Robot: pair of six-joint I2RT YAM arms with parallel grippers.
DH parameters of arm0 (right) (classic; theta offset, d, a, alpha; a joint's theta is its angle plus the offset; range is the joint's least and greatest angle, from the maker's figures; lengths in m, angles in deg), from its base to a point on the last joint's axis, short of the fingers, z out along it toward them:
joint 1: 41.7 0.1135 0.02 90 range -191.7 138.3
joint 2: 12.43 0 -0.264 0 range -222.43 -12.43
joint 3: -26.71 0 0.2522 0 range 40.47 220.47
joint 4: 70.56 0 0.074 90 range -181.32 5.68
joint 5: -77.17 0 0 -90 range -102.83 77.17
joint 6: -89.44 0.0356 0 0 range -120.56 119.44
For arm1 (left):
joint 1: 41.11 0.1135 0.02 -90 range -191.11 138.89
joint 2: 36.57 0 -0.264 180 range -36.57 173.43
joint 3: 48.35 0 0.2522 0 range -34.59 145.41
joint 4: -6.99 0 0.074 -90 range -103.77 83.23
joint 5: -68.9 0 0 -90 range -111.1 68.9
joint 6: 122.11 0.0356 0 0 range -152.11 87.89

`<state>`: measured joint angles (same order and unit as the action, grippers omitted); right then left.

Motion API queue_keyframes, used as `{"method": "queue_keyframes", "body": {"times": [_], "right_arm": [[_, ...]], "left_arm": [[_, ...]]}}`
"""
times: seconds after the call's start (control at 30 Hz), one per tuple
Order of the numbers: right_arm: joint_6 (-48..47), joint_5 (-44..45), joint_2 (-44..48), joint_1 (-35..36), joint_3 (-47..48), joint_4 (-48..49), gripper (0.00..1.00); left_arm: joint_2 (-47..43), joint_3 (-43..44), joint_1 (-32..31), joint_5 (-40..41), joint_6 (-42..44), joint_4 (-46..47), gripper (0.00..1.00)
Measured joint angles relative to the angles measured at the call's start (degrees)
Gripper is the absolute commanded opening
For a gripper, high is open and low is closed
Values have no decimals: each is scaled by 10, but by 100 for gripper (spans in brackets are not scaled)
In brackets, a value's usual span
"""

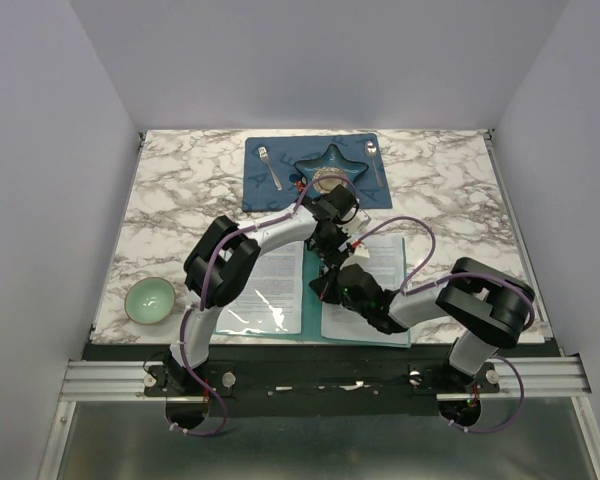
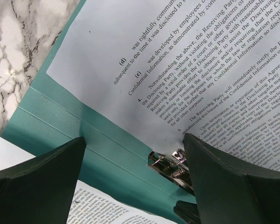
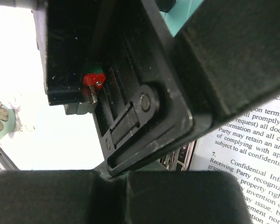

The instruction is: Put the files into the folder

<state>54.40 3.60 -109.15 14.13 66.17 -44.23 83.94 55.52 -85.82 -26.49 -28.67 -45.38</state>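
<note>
Three plain grey walls (image 1: 40, 150) box in a white marble table (image 1: 180, 190). A metal rail (image 1: 320, 375) runs along its near edge, by the arm bases. Far centre: a blue placemat (image 1: 290, 150) carrying a star dish (image 1: 352, 165), with a fork (image 1: 269, 167) on one side of it and a spoon (image 1: 374, 160) on the other. Near left: a mint bowl (image 1: 150, 300), well apart from everything else.

The folder (image 2: 84, 135) lies open and flat at near centre, just in front of the placemat. The files (image 2: 177, 56) lie on it print side up, a sheet on each half, with the teal spine bare between them. A silver clip (image 2: 170, 163) sits on the spine, at the side edge of the bigger sheet in my left wrist view.

Left gripper (image 2: 133, 144): jaws spread wide, hanging over the spine, with the clip just inside one finger. It holds nothing. I cannot tell whether the tips touch the folder.

Right gripper (image 3: 116, 186): fingers pressed together, with nothing that I can see between them. It sits low over the folder, close up against the other arm's black housing (image 3: 144, 107), which blocks most of my right wrist view. A strip of printed sheet shows beside it. Whether it touches the paper, I cannot tell.
</note>
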Motion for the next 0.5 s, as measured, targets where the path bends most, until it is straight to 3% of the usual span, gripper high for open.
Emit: {"method": "queue_keyframes", "body": {"times": [0.23,0.5], "right_arm": [[-2,0,-20,0,-13,57,1],[99,-23,-33,-10,-32,71,1]], "left_arm": [[-1,-1,0,4,-3,2,96],[-3,-2,5,-10,-9,-2,96]]}}
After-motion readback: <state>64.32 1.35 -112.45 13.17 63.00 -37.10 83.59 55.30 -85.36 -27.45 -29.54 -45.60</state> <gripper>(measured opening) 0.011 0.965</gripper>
